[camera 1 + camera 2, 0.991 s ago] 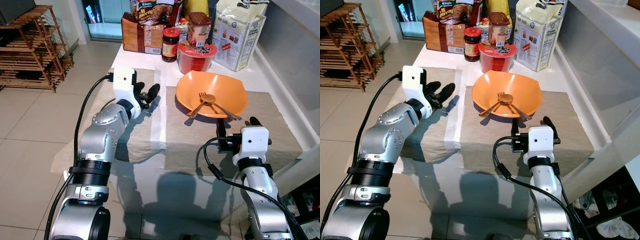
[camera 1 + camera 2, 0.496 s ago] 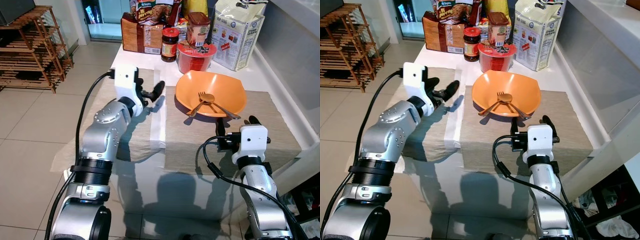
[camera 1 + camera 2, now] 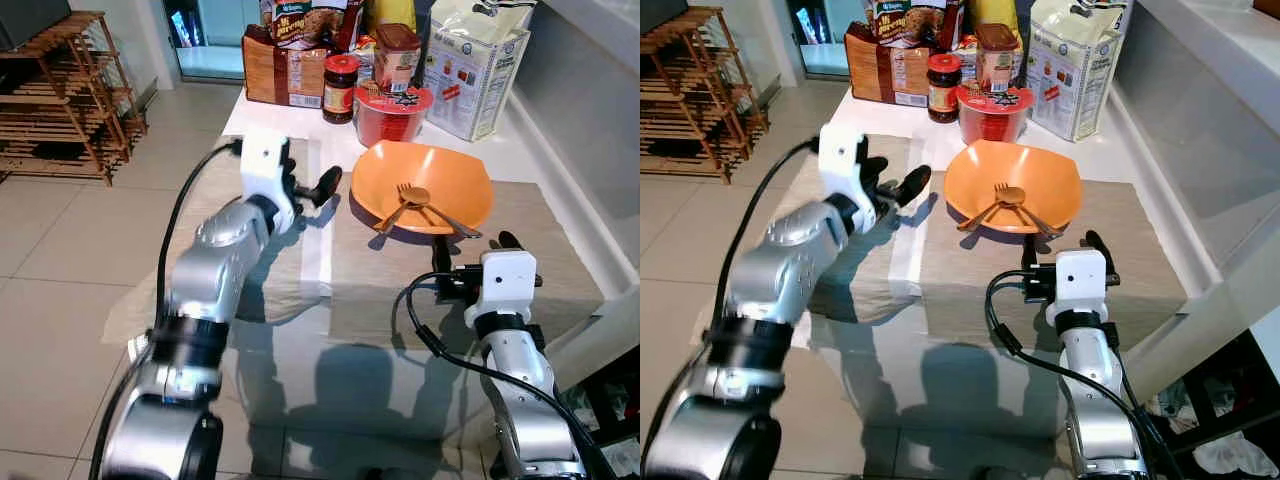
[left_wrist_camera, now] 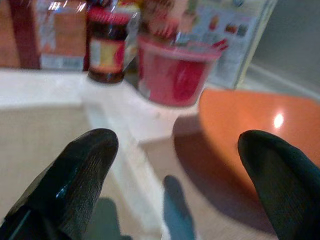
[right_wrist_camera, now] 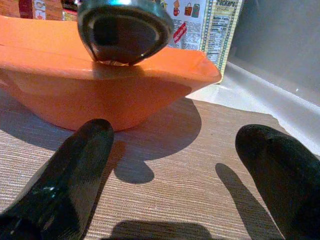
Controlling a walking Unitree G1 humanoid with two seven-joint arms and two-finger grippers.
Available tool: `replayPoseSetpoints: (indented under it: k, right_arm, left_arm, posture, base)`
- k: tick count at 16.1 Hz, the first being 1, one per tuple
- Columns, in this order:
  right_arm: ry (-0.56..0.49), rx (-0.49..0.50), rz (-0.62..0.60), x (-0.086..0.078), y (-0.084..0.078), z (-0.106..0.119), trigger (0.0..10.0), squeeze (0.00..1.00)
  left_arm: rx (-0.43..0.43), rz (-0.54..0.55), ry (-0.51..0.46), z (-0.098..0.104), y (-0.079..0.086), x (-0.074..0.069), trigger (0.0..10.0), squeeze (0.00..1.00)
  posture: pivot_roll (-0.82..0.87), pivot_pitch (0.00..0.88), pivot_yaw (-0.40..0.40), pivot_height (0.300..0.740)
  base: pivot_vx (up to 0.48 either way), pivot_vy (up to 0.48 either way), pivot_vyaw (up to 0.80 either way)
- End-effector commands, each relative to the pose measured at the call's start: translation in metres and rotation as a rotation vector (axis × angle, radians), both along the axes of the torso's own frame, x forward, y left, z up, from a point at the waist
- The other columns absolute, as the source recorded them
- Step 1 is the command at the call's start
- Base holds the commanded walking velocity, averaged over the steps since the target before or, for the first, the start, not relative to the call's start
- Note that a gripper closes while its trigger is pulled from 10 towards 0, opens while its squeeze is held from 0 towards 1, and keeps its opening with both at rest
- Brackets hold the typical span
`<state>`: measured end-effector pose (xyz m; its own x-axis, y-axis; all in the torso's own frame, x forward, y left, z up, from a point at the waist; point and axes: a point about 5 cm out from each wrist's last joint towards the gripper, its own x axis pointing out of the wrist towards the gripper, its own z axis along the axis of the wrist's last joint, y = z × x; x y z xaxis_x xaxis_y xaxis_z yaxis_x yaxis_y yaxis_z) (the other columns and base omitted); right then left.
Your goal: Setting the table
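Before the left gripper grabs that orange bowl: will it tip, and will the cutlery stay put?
The bowl likely tips if lifted by one edge: it is wide and shallow, and its rim overhangs a narrower base. The fork and spoon lie loose inside, handles over the near rim, so they would probably slide out. It looks like light plastic, so the left gripper, now open beside it, might shove it.

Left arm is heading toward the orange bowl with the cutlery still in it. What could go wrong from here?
The left end effector, open, is close to the orange bowl; a push on its rim could slide it into the red tub behind. The fork and spoon lie loose across the bowl and could spill if it tips.
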<state>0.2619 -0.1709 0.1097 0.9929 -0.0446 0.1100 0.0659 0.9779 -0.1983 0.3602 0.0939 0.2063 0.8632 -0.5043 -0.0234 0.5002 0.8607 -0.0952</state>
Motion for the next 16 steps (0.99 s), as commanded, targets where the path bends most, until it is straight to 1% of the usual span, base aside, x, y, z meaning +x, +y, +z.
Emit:
replayPoseSetpoints:
  k: [1, 2, 3, 5, 6, 9, 11, 13, 15, 16]
  right_arm:
    - [-0.030, -0.006, -0.023, 0.000, -0.006, 0.007, 10.0, 0.00]
    - [-0.027, -0.008, -0.019, 0.000, -0.006, 0.006, 10.0, 0.00]
    - [-0.026, -0.008, -0.019, -0.001, -0.006, 0.006, 10.0, 0.00]
    - [-0.025, -0.008, -0.016, -0.001, -0.004, 0.005, 10.0, 0.00]
    - [-0.026, -0.007, -0.016, 0.000, -0.002, 0.005, 10.0, 0.00]
    - [-0.025, -0.007, -0.019, -0.002, -0.002, 0.005, 10.0, 0.00]
    - [-0.023, -0.009, -0.020, -0.003, -0.002, 0.005, 10.0, 0.00]
    - [-0.022, -0.010, -0.019, -0.003, -0.001, 0.005, 10.0, 0.00]
    - [-0.021, -0.009, -0.018, -0.003, -0.001, 0.005, 10.0, 0.00]
    - [-0.019, -0.008, -0.019, -0.004, 0.000, 0.004, 10.0, 0.00]
  left_arm:
    - [0.029, -0.048, -0.031, 0.014, -0.010, 0.002, 10.0, 0.00]
    - [0.042, -0.097, -0.044, 0.027, -0.021, 0.006, 10.0, 0.00]
    - [0.044, -0.107, -0.045, 0.029, -0.023, 0.006, 10.0, 0.00]
    - [0.062, -0.198, -0.041, 0.043, -0.040, 0.009, 10.0, 0.00]
    - [0.078, -0.259, -0.013, 0.045, -0.050, 0.008, 10.0, 0.00]
    - [0.124, -0.355, 0.037, 0.044, -0.067, 0.004, 10.0, 0.00]
    - [0.125, -0.437, 0.064, 0.051, -0.082, -0.002, 10.0, 0.00]
    - [0.135, -0.460, 0.074, 0.053, -0.087, -0.004, 10.0, 0.00]
    - [0.172, -0.473, 0.104, 0.047, -0.092, -0.004, 10.0, 0.00]
    - [0.210, -0.483, 0.133, 0.041, -0.093, -0.003, 10.0, 0.00]
  posture:
    - [-0.05, 0.000, 0.012, 0.740]
    - [-0.05, 0.000, 0.015, 0.740]
    - [-0.06, 0.000, 0.017, 0.740]
    - [-0.06, 0.000, 0.031, 0.740]
    - [-0.07, 0.000, 0.035, 0.740]
    - [-0.07, 0.000, 0.039, 0.740]
    - [-0.07, 0.000, 0.041, 0.740]
    - [-0.07, 0.000, 0.040, 0.740]
    - [-0.08, 0.000, 0.042, 0.740]
    - [-0.08, 0.000, 0.043, 0.740]
  base:
    - [0.000, 0.000, 0.00]
    - [0.000, 0.000, 0.00]
    - [0.000, 0.000, 0.00]
    - [0.000, 0.000, 0.00]
    - [0.000, 0.000, 0.00]
    - [0.000, 0.000, 0.00]
    - [0.000, 0.000, 0.00]
    - [0.000, 0.000, 0.00]
    - [0.000, 0.000, 0.00]
    - [0.000, 0.000, 0.00]
